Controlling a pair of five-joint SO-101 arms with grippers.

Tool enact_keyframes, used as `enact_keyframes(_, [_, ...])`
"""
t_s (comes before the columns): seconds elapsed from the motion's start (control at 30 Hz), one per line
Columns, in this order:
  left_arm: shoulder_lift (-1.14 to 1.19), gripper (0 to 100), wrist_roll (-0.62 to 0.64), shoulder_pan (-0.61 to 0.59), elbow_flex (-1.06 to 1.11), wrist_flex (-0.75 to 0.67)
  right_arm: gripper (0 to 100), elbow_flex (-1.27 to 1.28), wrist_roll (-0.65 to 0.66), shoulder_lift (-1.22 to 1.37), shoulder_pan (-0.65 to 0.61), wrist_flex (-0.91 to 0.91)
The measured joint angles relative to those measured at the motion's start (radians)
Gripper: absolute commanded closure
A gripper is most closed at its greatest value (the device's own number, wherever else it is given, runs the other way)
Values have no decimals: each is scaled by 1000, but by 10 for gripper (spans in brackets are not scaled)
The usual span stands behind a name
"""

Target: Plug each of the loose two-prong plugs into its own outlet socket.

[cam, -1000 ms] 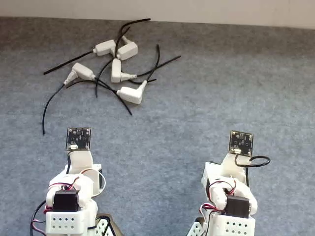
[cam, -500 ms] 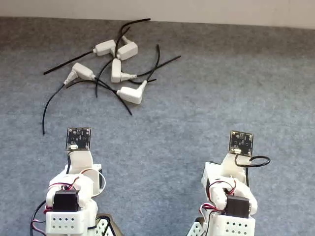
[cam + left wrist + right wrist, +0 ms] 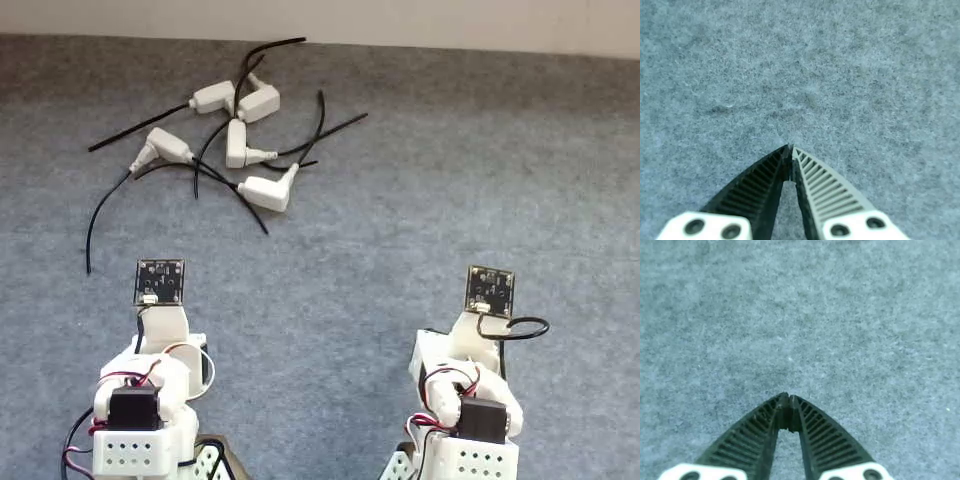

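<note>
Five white plug and socket bodies [image 3: 236, 143] are lying loose on the grey felt surface [image 3: 450, 180], gathered toward its far left corner, none of them joined into a mated pair as far as the high view shows. Two bodies are sitting closest to the far edge: the far-left body [image 3: 213, 97] and the far-right body [image 3: 259, 100] are touching end to end. Just nearer, the left body [image 3: 165, 147] is lying tilted by itself. The nearest body [image 3: 267, 190] is lying at an angle, apart from the others. Which bodies are plugs and which are sockets is too small to tell. Their black cords [image 3: 89, 250] are crossing one another among the bodies and trailing out toward the left edge and the far edge.

The left arm [image 3: 150, 395] and the right arm [image 3: 465, 400] are sitting at the near edge of the surface, well apart from the bodies and from each other.

The left gripper [image 3: 791, 149] is hanging over bare felt with its black and white fingers pressed together at the tips, holding nothing. The right gripper [image 3: 789, 396] is likewise hanging over bare felt, its two black fingers meeting at the tips and gripping nothing.
</note>
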Motion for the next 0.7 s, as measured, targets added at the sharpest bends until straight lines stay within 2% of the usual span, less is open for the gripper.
enact_keyframes(0.7, [0,993,0,0,0,0,992,0,0,0,0,0])
